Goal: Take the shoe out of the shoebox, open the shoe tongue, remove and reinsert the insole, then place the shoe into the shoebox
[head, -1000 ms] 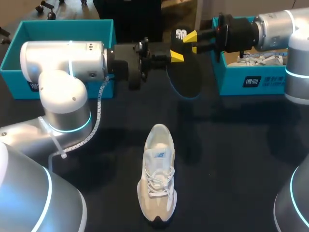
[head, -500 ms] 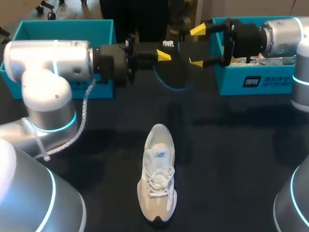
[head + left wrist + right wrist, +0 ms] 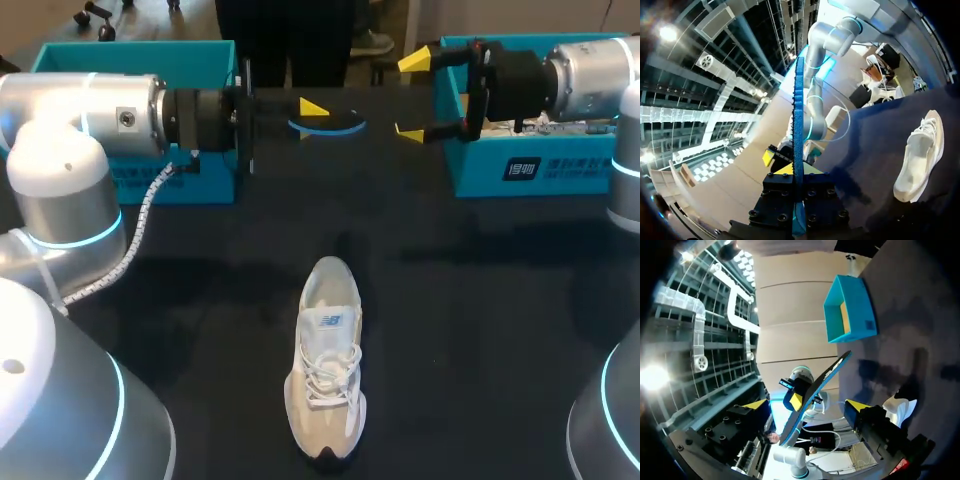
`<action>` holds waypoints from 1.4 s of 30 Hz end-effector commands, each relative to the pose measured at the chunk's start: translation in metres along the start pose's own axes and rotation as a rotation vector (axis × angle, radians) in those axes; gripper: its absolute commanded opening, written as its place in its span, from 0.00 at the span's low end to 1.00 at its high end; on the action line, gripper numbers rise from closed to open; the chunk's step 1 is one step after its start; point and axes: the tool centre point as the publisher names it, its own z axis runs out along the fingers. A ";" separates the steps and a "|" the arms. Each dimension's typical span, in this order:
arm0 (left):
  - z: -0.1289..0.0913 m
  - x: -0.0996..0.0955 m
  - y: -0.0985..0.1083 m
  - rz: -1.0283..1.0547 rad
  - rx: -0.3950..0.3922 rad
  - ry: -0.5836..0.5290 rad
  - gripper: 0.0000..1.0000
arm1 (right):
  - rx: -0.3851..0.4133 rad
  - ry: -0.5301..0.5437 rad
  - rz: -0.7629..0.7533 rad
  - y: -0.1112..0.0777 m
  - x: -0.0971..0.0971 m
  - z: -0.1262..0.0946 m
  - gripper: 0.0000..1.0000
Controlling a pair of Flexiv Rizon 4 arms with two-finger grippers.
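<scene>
The head camera is looking down from above and behind onto the whole dark surface [image 3: 480, 300], with both arms coming in from the sides and the shoe [image 3: 325, 365] lying nearest it. The left wrist camera is peering along the left claw [image 3: 796, 172], very close to the insole [image 3: 798, 115] and seeing it edge-on, while sharing the shoe with the head view. The right wrist camera is facing that insole from the opposite side, between the fingers of the right claw [image 3: 806, 405], and is sharing the blue box [image 3: 850, 315] beyond it with the head view.

Table [image 3: 480, 300]: black matte top, spans head view side to side; soft, diffuse shadows across surface.
</scene>
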 end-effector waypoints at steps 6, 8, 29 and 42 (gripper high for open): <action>-0.003 -0.017 -0.001 -0.358 0.001 0.019 0.00 | -0.002 -0.002 0.000 -0.001 0.000 0.001 1.00; -0.004 -0.022 -0.001 -0.530 -0.017 0.035 0.00 | -0.002 -0.002 0.000 -0.001 0.000 0.001 1.00; -0.006 -0.030 0.004 -1.083 0.028 0.108 0.00 | -0.002 -0.002 0.000 -0.001 0.000 0.001 1.00; -0.018 -0.028 0.007 -1.577 0.008 0.077 0.00 | -0.002 -0.002 0.000 -0.001 0.000 0.001 1.00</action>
